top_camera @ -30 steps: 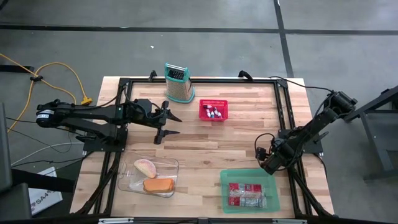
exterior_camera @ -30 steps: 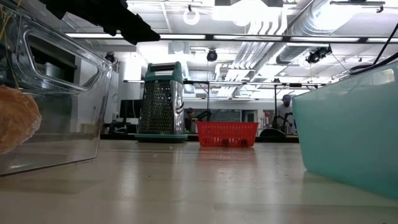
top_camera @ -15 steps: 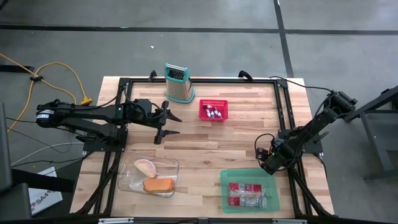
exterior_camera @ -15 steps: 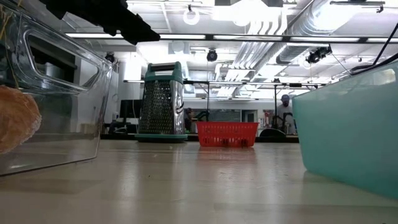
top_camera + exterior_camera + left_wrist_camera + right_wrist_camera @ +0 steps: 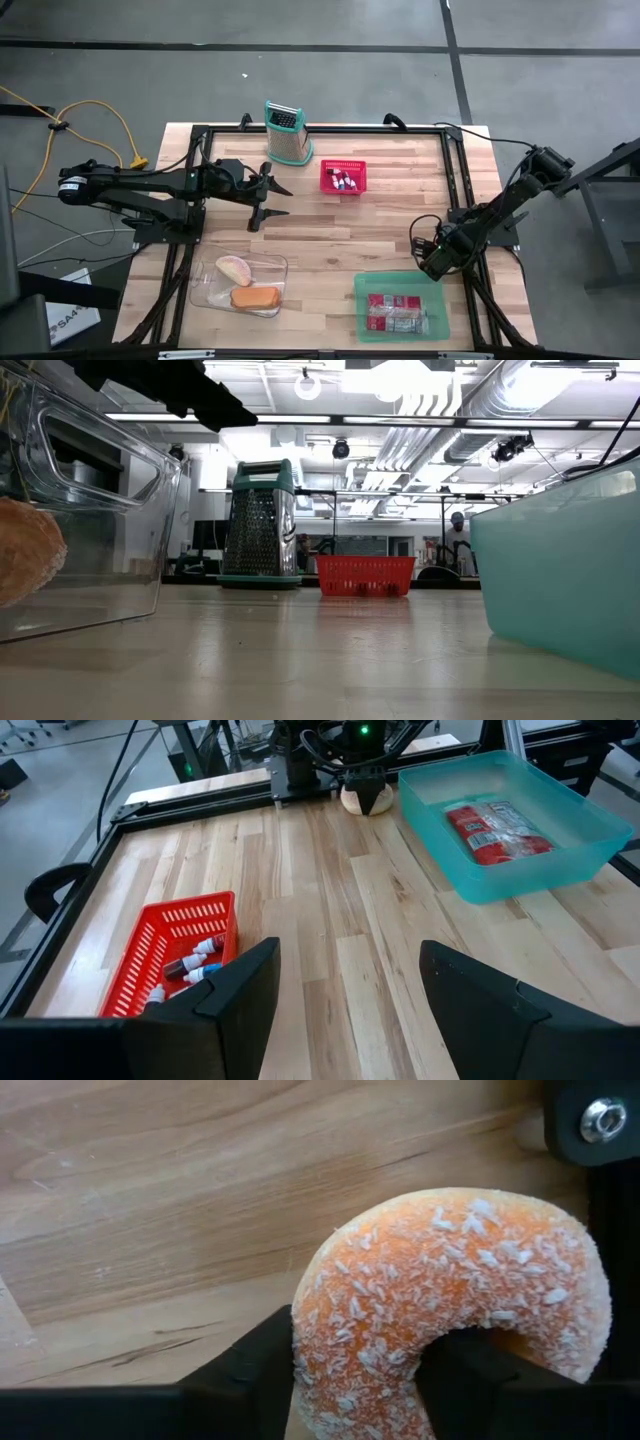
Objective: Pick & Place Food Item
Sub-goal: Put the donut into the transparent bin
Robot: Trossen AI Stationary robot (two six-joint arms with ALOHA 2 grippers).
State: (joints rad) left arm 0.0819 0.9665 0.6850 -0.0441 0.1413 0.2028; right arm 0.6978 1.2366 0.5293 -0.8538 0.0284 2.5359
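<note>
At about four o'clock on the table (image 5: pixel 330 225), the right gripper (image 5: pixel 350 1370) has narrowed its fingers around the sugared doughnut (image 5: pixel 450 1300) lying there, so lifting looks next, while the left gripper (image 5: pixel 268 198) waits partly open near ten o'clock.

A grater (image 5: pixel 286 132) stood at the tabletop's (image 5: pixel 330 220) far edge, a basket (image 5: pixel 343 178) just right of it. Two bins sat along the near edge: bread bin (image 5: pixel 240 285) left, packet bin (image 5: pixel 399 307) right.
</note>
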